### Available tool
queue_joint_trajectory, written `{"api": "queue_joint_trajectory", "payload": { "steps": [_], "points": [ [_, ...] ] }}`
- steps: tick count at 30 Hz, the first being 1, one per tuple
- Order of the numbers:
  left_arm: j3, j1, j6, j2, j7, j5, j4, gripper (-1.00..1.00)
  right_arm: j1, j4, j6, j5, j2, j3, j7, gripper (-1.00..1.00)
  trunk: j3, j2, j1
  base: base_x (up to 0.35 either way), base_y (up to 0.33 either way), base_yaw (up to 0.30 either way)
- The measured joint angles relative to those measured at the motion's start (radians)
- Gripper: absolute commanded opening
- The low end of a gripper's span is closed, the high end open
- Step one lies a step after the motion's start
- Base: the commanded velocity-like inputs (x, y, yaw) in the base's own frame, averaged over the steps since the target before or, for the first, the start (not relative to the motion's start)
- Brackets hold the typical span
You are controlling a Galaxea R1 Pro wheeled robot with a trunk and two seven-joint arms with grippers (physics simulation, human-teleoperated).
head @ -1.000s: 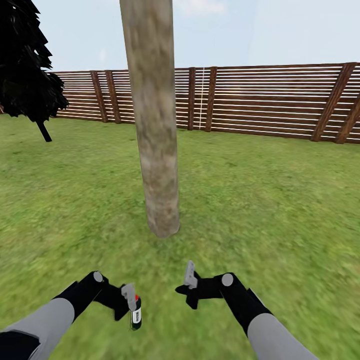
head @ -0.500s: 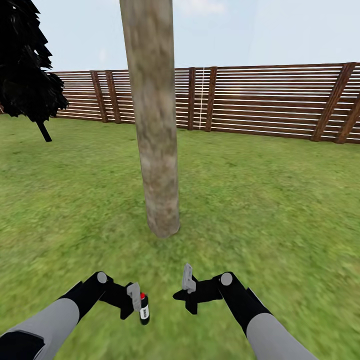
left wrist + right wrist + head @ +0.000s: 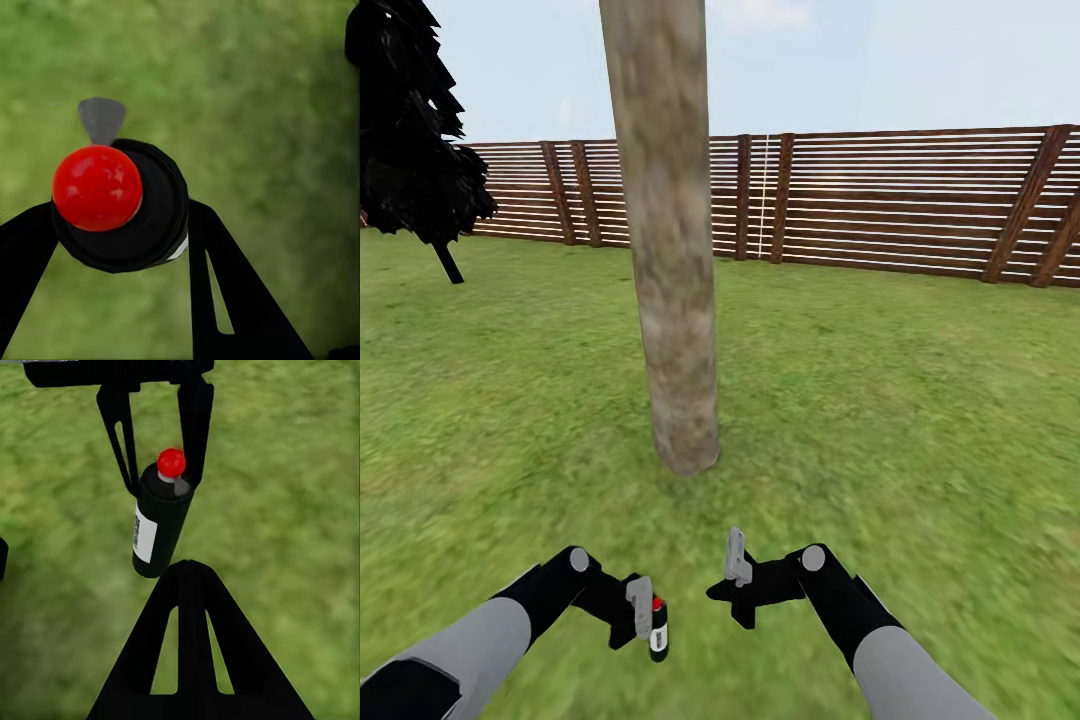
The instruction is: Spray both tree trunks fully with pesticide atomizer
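Observation:
One tree trunk (image 3: 678,300), thick and mottled grey-tan, rises from the grass floor (image 3: 880,400) straight ahead of me. My left gripper (image 3: 650,625) is shut on the pesticide atomizer (image 3: 659,636), a black bottle with a red cap and a white label, held low over the grass, short of the trunk. The left wrist view looks down on the atomizer's red cap (image 3: 97,187) between the black fingers (image 3: 225,292). My right gripper (image 3: 736,558) is shut on nothing and points at the atomizer (image 3: 159,529). No pesticide shows in the air.
A brown slatted fence (image 3: 880,200) runs across the back of the garden. A dark-leaved, thin-trunked tree (image 3: 410,140) stands at the far left. Open grass lies on both sides of the trunk.
My left arm has carried the atomizer to the right, toward the right gripper. The right gripper dipped slightly, then stayed still.

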Motion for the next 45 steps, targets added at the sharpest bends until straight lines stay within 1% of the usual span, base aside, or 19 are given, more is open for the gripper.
{"api": "queue_joint_trajectory", "payload": {
  "steps": [3,15,21,24,26,28,30,31,33,34,36,40,45],
  "points": [
    [0.0,0.0,-0.016,-0.009,0.0,0.001,0.001,-1.0,0.0,0.0,0.0,0.001,-0.001,-0.001,0.0,-1.0,0.0,0.0,0.0,0.0,0.0,0.0],
    [-0.001,0.0,-0.019,-0.051,0.0,0.001,-0.001,-1.0,0.0,0.0,0.0,0.001,-0.006,-0.003,-0.002,-1.0,0.0,0.0,0.0,0.0,0.0,0.0],
    [-0.001,0.0,-0.02,-0.058,-0.001,0.003,0.0,-1.0,0.0,0.0,0.0,0.002,-0.006,-0.003,-0.002,-1.0,0.0,0.0,0.0,0.0,0.0,0.0],
    [-0.001,0.0,-0.02,-0.068,-0.002,0.003,0.0,-1.0,0.0,0.0,0.0,0.001,-0.006,-0.003,-0.002,-1.0,0.0,0.0,0.0,0.0,0.0,0.0],
    [0.0,-0.001,-0.021,-0.07,-0.013,0.003,0.0,-1.0,0.0,0.0,0.0,0.001,-0.006,-0.003,-0.002,-1.0,0.0,0.0,0.0,0.0,0.0,0.0],
    [0.003,-0.001,-0.021,-0.069,-0.05,0.006,-0.001,-1.0,0.0,0.0,0.0,0.001,-0.006,-0.003,-0.002,-1.0,0.0,0.0,0.0,0.0,0.0,0.0],
    [0.004,-0.002,-0.024,-0.064,-0.07,0.007,-0.003,-1.0,0.0,0.0,0.0,0.001,-0.006,-0.003,-0.002,-1.0,0.0,0.0,0.0,0.0,0.0,0.0],
    [0.007,-0.003,-0.036,-0.061,-0.073,0.01,-0.003,-1.0,0.0,0.0,0.0,0.002,-0.006,-0.003,-0.002,-1.0,0.0,0.0,0.0,0.0,0.0,0.0],
    [0.008,-0.003,-0.063,-0.057,-0.076,0.035,-0.004,-1.0,0.0,0.0,0.0,0.001,-0.006,-0.003,-0.002,-1.0,0.0,0.0,0.0,0.0,0.0,0.0],
    [0.008,-0.003,-0.07,-0.057,-0.076,0.049,-0.004,-1.0,0.0,0.0,0.0,0.002,-0.006,-0.003,-0.002,-1.0,0.0,0.0,0.0,0.0,0.0,0.0],
    [0.007,-0.003,-0.076,-0.057,-0.077,0.063,-0.003,-1.0,0.0,0.0,0.0,0.002,-0.006,-0.003,-0.002,-1.0,0.0,0.0,0.0,0.0,0.0,0.0],
    [0.007,-0.003,-0.077,-0.068,-0.077,0.068,-0.004,-1.0,0.0,0.0,0.0,0.002,-0.006,-0.003,-0.002,-1.0,0.0,0.0,0.0,0.0,0.0,0.0],
    [0.009,-0.005,-0.072,-0.071,-0.077,0.069,-0.023,-1.0,0.0,0.0,0.0,0.002,-0.006,-0.003,-0.002,-1.0,0.0,0.0,0.0,0.0,0.0,0.0]
  ]
}}
